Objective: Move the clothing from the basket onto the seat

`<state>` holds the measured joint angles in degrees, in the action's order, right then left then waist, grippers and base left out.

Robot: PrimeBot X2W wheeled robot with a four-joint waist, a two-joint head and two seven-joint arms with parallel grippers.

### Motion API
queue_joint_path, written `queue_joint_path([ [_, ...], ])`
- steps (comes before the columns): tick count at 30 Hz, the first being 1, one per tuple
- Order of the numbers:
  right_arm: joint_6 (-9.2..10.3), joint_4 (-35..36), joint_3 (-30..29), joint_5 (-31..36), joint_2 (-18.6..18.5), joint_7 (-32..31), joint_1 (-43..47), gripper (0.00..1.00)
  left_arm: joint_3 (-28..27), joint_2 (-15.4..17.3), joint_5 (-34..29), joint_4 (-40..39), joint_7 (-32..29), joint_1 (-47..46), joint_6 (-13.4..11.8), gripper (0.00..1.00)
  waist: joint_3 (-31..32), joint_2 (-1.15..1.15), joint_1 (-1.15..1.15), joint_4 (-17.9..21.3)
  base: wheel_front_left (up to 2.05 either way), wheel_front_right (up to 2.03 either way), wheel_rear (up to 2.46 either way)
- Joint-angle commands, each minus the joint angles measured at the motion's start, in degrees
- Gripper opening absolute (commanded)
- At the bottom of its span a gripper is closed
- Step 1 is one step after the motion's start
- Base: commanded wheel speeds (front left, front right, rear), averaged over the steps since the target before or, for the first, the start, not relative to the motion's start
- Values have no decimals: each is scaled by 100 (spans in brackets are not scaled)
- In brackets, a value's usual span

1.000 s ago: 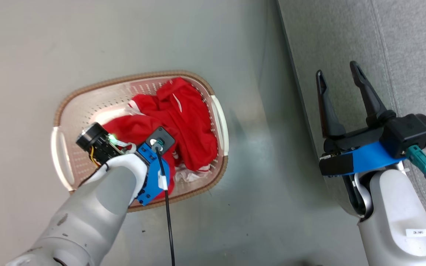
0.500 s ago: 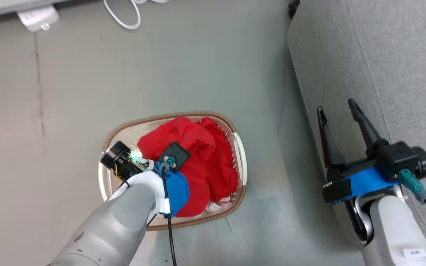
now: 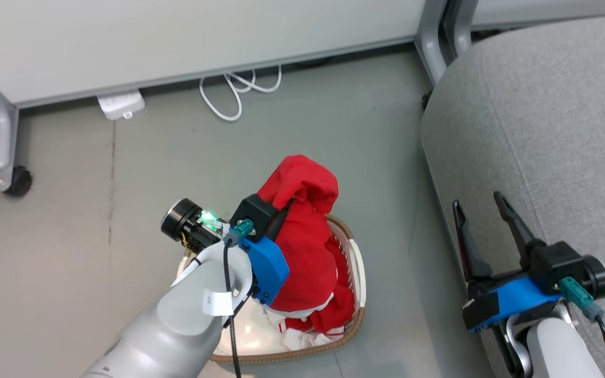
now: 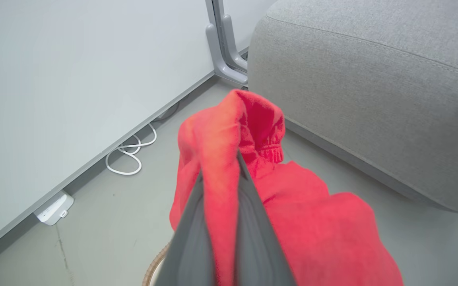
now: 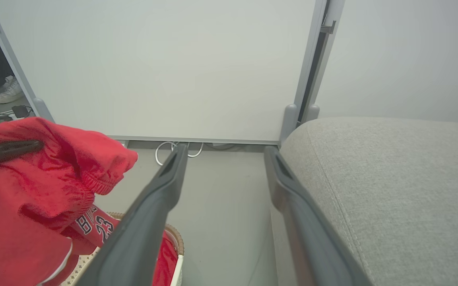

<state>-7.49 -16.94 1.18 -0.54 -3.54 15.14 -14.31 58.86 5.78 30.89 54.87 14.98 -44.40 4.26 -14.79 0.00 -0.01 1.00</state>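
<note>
Lifted clear of where it lay bunched half a second ago, the clothing now hangs from the left end effector above the basket. The head camera has also tipped up since then. In the left wrist view the two dark fingers are closed narrowly on a fold of red cloth, with an elastic-gathered edge flopping over their tips. The lower folds, with white edging and a "23" print, trail down into the basket, which stands on the grey floor. Probably both garments are caught up, though the folds hide where one ends.

The right end effector is empty, its fingers spread wide. It hovers at the near edge of the seat, well apart from the clothing. The seat carries nothing.

Farther back, a caster stands at the left. A white cable and a power strip lie along the foot of a pale wall panel.
</note>
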Motion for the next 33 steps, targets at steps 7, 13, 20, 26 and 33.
queue_joint_path([
  [7, -1, -101, -59, 19, -1, 2, 424, 100, -562, 180, 2, -810, 29, 316, -53, 0, 648, 0, 1, -116, 0, 0, 0],
  [13, -1, -160, -96, 17, 19, 2, 708, 100, -891, 237, -67, -1326, 29, 525, -109, 0, 1037, 0, 1, -137, 0, 0, 0],
  [20, -1, -178, -143, 38, 36, 2, 1026, 100, -1220, 214, -94, -1860, 30, 839, -162, 0, 1412, 0, 1, -193, 0, 0, 0],
  [26, -1, -195, -184, 15, 50, 2, 1142, 100, -1393, 212, -108, -2100, 30, 934, -189, 0, 1533, 0, 1, -263, 0, 0, 0],
  [33, -1, -220, -57, -54, 59, 2, 1199, 100, -1430, 214, -124, -2110, 30, 927, -154, 0, 1605, 0, 1, -304, 0, 0, 0],
])
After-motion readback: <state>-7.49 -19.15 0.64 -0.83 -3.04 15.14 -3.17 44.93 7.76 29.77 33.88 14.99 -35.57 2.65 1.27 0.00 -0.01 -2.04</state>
